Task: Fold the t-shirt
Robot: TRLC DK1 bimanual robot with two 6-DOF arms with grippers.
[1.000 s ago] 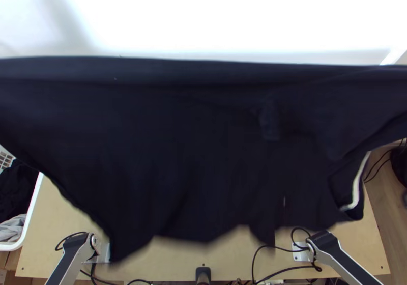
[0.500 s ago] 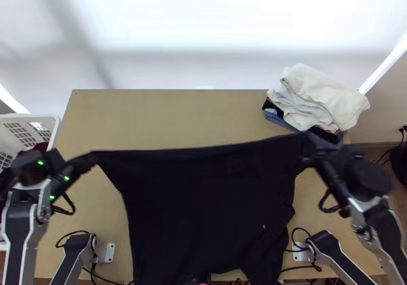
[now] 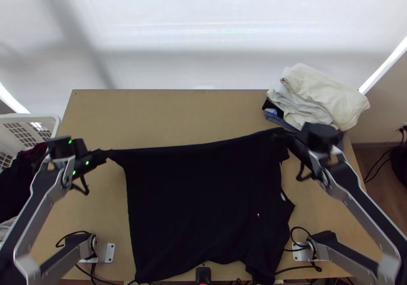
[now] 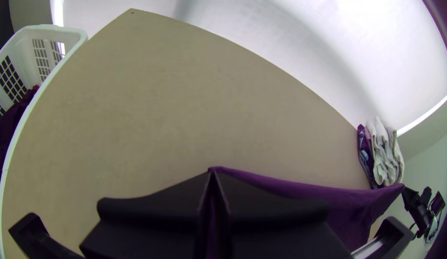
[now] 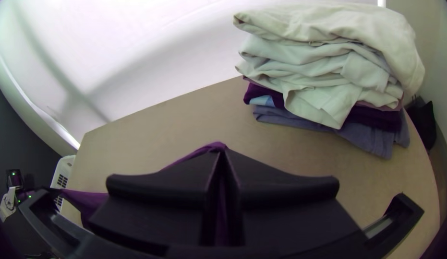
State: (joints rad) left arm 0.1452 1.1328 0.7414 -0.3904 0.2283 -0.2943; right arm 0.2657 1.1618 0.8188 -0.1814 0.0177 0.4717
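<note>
Pincer on my left (image 3: 108,154) is clamped tight on one upper corner of the dark t-shirt (image 3: 203,208), and my right pincer (image 3: 279,135) has the other corner nipped between its closed fingers, so I've got that edge strung pretty much straight across, with a bit of sag. Rest of the shirt runs down from there toward the near edge of the bench (image 3: 152,117), kinda wavy along the bottom, with a tiny pale mark on my right side of it. Further out, past my right pincer, a messy stack of folded clothes (image 3: 325,96) sits at the far right corner, and off to the left there's a white basket (image 3: 53,118) with dark laundry (image 3: 18,183) in it.
</note>
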